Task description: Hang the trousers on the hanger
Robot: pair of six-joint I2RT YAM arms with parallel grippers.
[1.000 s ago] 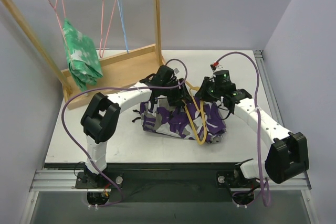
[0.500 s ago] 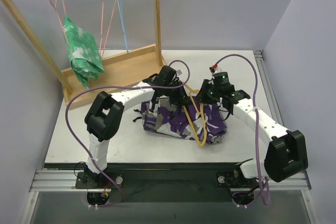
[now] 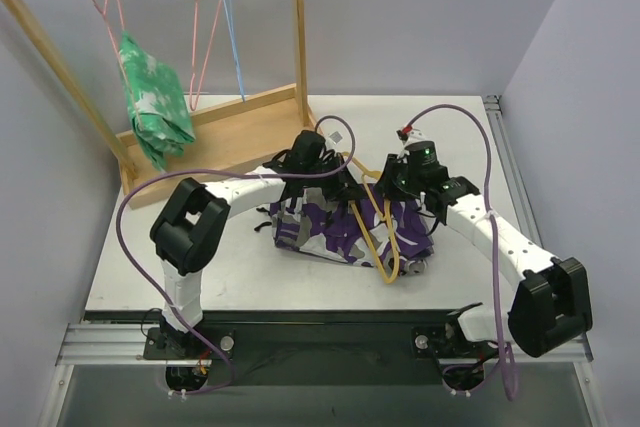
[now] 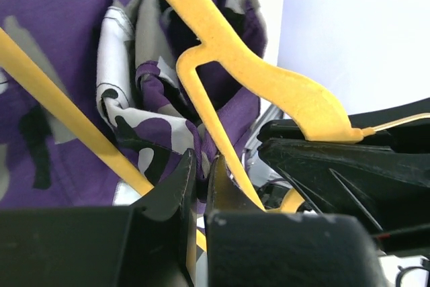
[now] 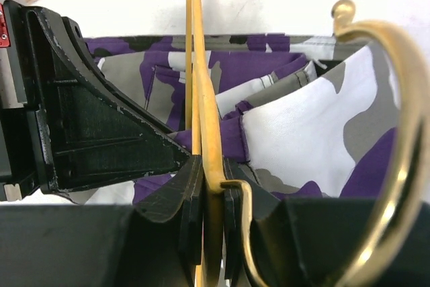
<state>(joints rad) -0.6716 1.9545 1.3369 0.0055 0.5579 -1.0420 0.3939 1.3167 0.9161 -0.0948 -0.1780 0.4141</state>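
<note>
Left tool (image 3: 335, 190) and right tool (image 3: 387, 187), from above: down side by side on the trousers (image 3: 315, 232), tips near each other at the hanger (image 3: 378, 242); grips too small to read here. Trousers bunched mid-desk (image 3: 200, 267), hanger lying across their right half, hook by the right tool.

At the left wrist: fingers (image 4: 178, 179) pressed almost together, a yellow sliver of hanger wire in the slit between them, camouflage cloth right at the tips. Hanger (image 4: 282, 85) shoulder slanting across the trousers (image 4: 47, 72); right tool's black body just beside, on the right.

At the right wrist: pinching the hanger (image 5: 201, 85) wire, upright between the pads (image 5: 191, 186). Hook curving at the right over the trousers (image 5: 302, 132); left tool close on the left.
</note>
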